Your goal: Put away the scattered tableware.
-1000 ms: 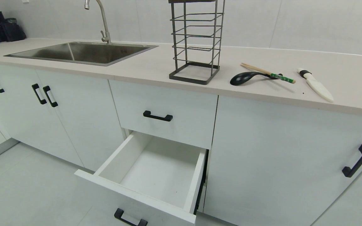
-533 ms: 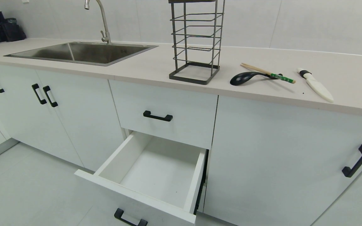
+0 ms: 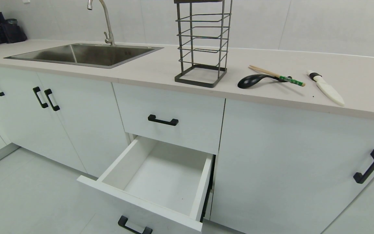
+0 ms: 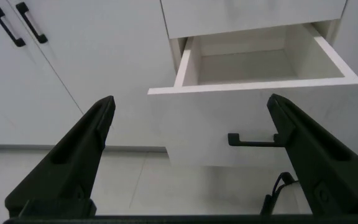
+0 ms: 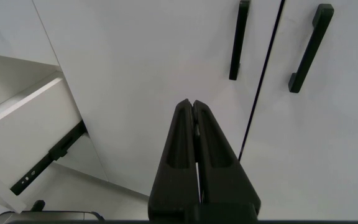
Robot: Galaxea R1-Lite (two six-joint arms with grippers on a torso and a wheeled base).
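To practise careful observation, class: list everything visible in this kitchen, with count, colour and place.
wire rack: one, dark grey, countertop centre
spoon: one, black, countertop, right of wire rack
chopsticks: one pair, wooden, green-banded, by spoon handle
knife: one, white, countertop, right of chopsticks
sink: one, steel, countertop left
faucet: one, silver, behind sink
open drawer: one, white, below closed drawer
left gripper: one, black, open, facing open drawer
right gripper: one, black, shut, facing cabinet doors

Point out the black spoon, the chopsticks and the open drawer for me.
black spoon (image 3: 247,82), head view, on its bowl.
chopsticks (image 3: 266,71), head view, on the bare wooden shafts.
open drawer (image 3: 135,201), head view, on the front panel's top rim.
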